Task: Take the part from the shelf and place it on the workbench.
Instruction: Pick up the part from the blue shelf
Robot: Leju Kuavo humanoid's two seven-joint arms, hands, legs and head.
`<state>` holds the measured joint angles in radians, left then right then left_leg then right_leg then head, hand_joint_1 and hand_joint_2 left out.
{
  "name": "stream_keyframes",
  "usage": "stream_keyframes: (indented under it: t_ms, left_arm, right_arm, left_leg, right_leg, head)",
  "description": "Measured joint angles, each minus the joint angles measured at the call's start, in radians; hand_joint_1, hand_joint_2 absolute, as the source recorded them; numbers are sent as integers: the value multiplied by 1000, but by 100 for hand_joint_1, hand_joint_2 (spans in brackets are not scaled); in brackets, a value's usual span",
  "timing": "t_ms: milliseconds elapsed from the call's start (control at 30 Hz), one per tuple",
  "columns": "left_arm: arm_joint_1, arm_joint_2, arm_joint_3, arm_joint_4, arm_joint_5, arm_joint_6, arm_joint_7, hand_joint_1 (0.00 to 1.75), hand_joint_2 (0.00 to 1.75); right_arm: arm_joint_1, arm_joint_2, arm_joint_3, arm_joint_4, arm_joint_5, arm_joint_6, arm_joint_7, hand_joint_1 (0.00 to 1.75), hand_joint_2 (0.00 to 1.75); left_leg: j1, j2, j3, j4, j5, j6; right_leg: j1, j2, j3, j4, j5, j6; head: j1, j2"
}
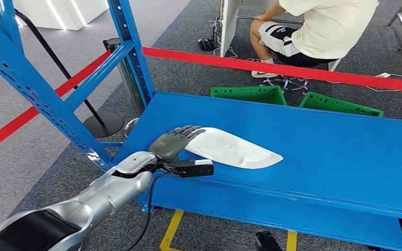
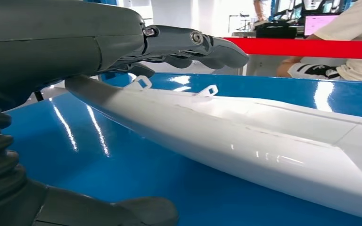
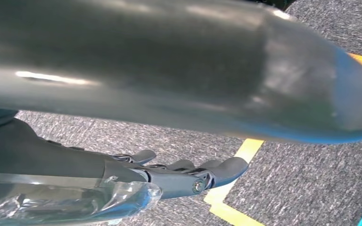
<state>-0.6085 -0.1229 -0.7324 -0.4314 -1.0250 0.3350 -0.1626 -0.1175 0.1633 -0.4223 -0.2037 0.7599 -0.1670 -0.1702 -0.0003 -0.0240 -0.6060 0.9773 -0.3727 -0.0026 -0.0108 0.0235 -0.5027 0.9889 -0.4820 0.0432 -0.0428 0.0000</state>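
Left hand (image 1: 174, 141) flat over the near end of the long glossy white plastic part (image 1: 234, 150), fingers extended above it; whether it grips, I can't tell.
Part lies on the shiny blue metal shelf deck (image 1: 324, 151), smooth, curved, tapering to a point, long axis running away from the hand toward the right. Right hand (image 3: 188, 176) holds nothing, fingers loosely apart, over speckled grey carpet (image 3: 306, 183).

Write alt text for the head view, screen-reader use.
The robot's left hand rests its dark fingers over the near end of a long, glossy white curved plastic part lying on a blue metal shelf deck. Behind the shelf runs a red barrier tape, with green plastic crates and a seated person beyond.
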Motion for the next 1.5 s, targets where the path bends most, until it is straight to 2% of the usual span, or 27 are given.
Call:
stream_keyframes:
  t_ms: [1500]
  left_arm:
    - [-1, -1, -7, 0, -10, 19, 17, 0, 175]
  right_arm:
    - [0, 0, 0, 0, -1, -3, -2, 0, 0]
  left_leg:
    - [0, 0, 0, 0, 0, 0]
  right_leg:
    - [0, 0, 0, 0, 0, 0]
  head:
    - [0, 0]
